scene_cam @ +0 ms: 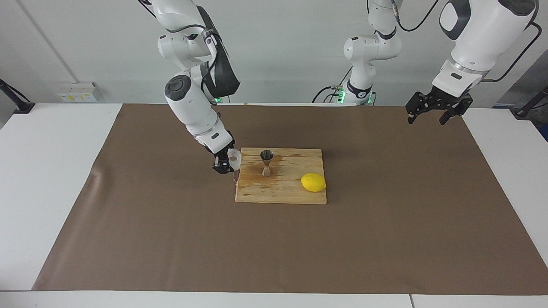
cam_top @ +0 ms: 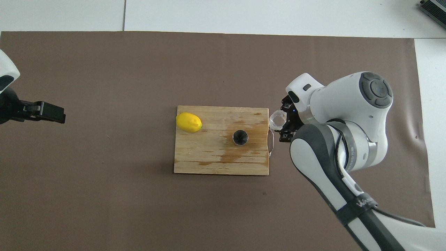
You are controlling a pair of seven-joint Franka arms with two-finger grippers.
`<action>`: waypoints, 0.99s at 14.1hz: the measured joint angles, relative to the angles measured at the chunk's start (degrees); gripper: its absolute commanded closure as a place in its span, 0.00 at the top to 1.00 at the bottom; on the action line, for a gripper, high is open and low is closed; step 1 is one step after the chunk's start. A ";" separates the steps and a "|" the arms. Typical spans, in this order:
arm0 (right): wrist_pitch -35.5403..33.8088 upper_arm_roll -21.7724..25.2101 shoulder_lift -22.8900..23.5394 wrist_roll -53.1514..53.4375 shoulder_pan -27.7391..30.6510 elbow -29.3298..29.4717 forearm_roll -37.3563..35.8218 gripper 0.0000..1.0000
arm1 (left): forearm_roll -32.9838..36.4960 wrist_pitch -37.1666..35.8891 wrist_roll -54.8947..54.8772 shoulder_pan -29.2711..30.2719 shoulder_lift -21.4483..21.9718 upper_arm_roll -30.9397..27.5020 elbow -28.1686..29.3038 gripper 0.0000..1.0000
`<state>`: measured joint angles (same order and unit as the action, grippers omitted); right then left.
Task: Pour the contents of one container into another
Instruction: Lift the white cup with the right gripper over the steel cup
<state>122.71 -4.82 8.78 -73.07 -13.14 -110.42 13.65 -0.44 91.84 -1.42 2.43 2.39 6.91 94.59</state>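
My right gripper (scene_cam: 226, 162) is shut on the small clear glass tumbler (scene_cam: 234, 158), held low and tilted at the cutting board's edge toward the right arm's end of the table. In the overhead view the tumbler (cam_top: 277, 119) shows its round rim beside my right gripper (cam_top: 287, 126). The steel hourglass jigger (scene_cam: 266, 162) stands upright on the wooden cutting board (scene_cam: 282, 193), a short way from the tumbler; from overhead the jigger (cam_top: 240, 137) shows its dark open top. My left gripper (scene_cam: 439, 112) hangs open and empty in the air over the brown mat, waiting.
A yellow lemon (scene_cam: 313, 182) lies on the board (cam_top: 209, 157) at its corner toward the left arm's end. Dark wet stains mark the board around the jigger. A brown mat (scene_cam: 128, 222) covers the white table. The left gripper (cam_top: 45, 112) shows at the overhead view's edge.
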 measured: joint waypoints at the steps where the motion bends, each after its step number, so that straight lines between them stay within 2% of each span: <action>1: 0.00 0.00 0.00 1.02 -0.90 0.11 -0.97 0.43 | 0.00 0.00 0.00 0.00 0.00 0.00 0.00 1.00; 14: -0.10 0.02 0.79 8.16 -6.54 2.24 -8.73 0.43 | 0.00 0.00 0.00 0.00 0.00 0.00 0.00 1.00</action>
<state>122.61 -4.80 9.57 -64.91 -19.68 -108.18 4.93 -0.44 91.84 -1.42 2.43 2.39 6.91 94.59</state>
